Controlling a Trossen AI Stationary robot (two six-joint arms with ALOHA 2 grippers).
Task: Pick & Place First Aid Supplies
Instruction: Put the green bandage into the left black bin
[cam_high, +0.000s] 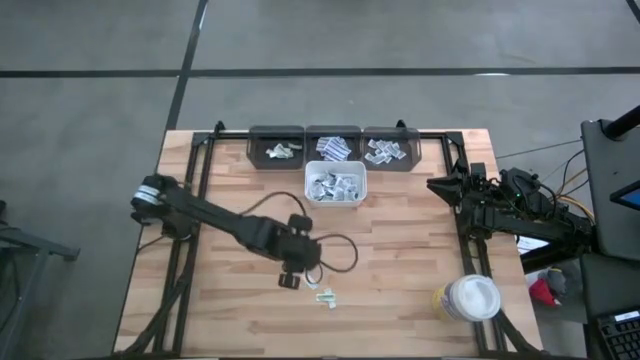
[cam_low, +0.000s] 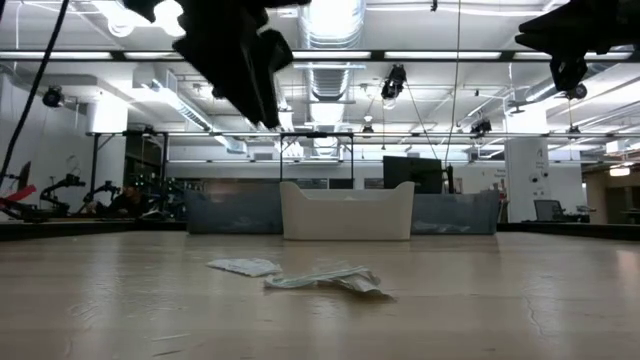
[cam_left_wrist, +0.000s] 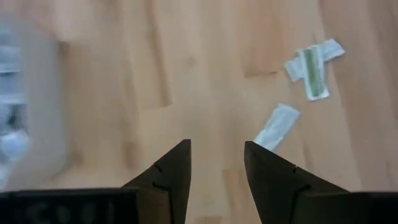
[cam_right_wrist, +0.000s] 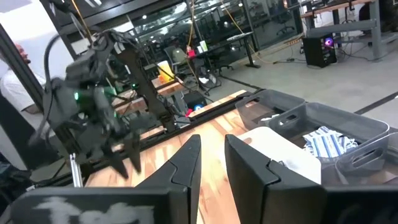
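The left gripper is hovering with its fingers parted and empty, seemingly lining up over three sachets lying loose on the table just ahead of its fingertips.

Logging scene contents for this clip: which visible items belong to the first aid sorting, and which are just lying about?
Job:
- loose sachets on the table
- white bin of sachets
- three dark bins behind it
- left gripper, open above the table

Lying about:
- white lidded tub
- right gripper, parked at the edge
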